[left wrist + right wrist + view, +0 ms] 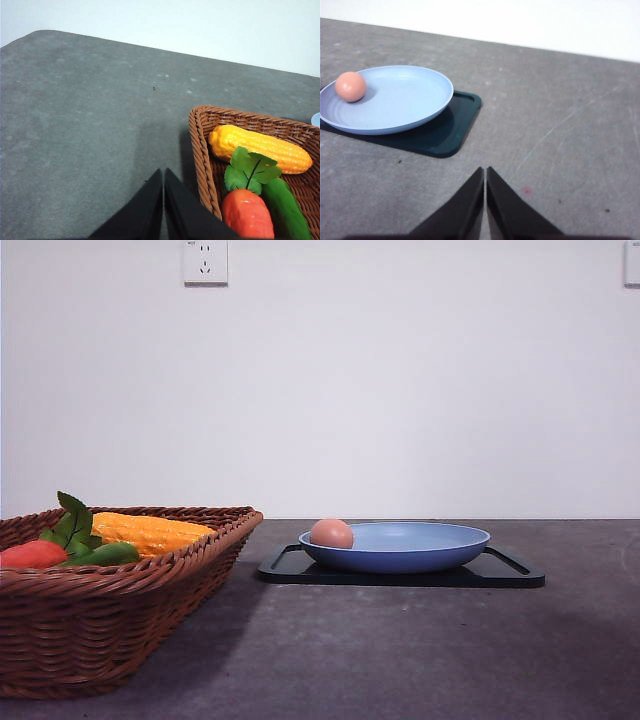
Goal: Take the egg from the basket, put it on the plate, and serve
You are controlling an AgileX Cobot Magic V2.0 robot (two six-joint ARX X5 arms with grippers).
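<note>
basket [120,590] seen at table's left, corn [260,147] lying inside | plate [400,545] set on black tray [505,573], well apart from basket | egg [331,533] resting in plate by its left rim | left gripper [163,192] clenched, empty | right gripper [485,192] clenched, empty

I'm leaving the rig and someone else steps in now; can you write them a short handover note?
Left gripper: shut, holding nothing, over bare table beside the basket.
Right gripper: shut, holding nothing, over bare table near the black tray.
Egg: lying in the blue plate, near its rim on the basket side. The plate sits on the tray.
Basket holds corn, a red-orange vegetable and a green one.
Done: egg transferred. Left: serving the plate.
</note>
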